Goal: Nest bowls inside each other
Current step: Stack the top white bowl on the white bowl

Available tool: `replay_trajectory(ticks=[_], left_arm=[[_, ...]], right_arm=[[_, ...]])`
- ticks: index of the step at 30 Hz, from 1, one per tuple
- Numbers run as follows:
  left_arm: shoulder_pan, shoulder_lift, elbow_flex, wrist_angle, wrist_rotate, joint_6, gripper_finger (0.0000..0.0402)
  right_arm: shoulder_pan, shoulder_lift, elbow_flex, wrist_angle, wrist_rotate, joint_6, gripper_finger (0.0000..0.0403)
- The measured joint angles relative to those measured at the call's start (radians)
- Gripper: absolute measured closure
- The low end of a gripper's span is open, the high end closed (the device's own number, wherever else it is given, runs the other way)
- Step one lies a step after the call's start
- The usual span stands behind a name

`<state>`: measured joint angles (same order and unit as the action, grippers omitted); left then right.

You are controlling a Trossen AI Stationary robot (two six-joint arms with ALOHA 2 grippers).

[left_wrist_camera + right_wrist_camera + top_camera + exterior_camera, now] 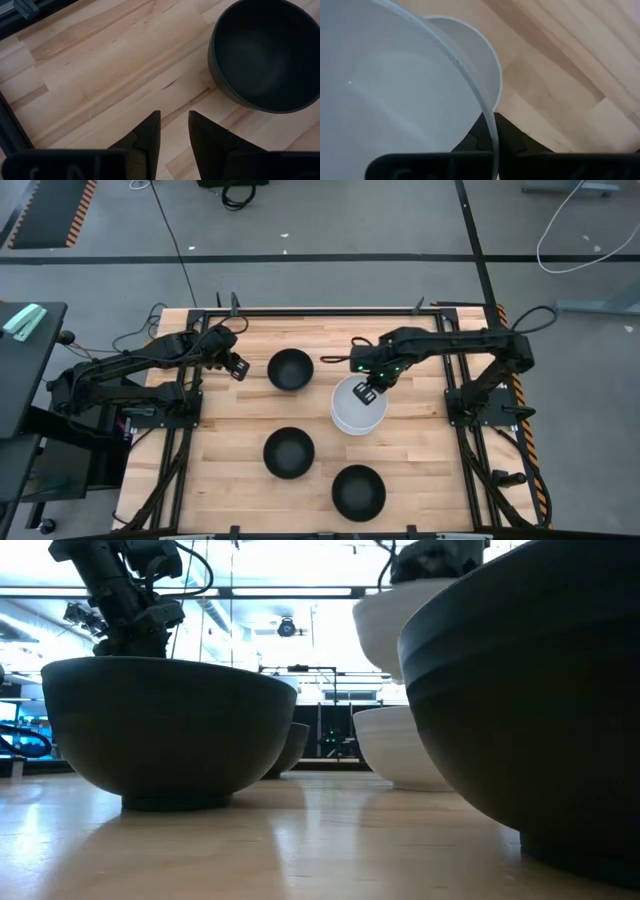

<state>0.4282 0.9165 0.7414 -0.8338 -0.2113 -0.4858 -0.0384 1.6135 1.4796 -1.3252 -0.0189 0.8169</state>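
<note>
3 black bowls (290,369) dot the table (230,430) from above; right gripper (365,393), frame centre, pinches a white bowl (352,412). Low view: it hangs over a 2nd white bowl (400,745). Left gripper (173,131) gapes slightly, empty.

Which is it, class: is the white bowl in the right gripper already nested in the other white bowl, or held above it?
Held above: the right gripper pinches the raised white bowl's rim, clear of the lower white bowl.

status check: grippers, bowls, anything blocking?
Right gripper shut on lifted white bowl, above second white bowl. Left gripper open, empty, beside black bowl. Two other black bowls apart, nothing blocking.
</note>
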Motion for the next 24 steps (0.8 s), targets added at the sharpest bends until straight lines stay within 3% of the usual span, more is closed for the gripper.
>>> replay_trajectory(ticks=[15, 24], left_arm=[[0.000, 0.000, 0.000, -0.001, 0.025, 0.000, 0.0294], [0.000, 0.000, 0.000, -0.003, 0.026, 0.000, 0.0294]], right_arm=[[-0.064, 0.158, 0.001, 0.075, -0.055, -0.174, 0.0401], [-0.078, 0.161, -0.042, 0.111, -0.081, -0.200, 0.0401]])
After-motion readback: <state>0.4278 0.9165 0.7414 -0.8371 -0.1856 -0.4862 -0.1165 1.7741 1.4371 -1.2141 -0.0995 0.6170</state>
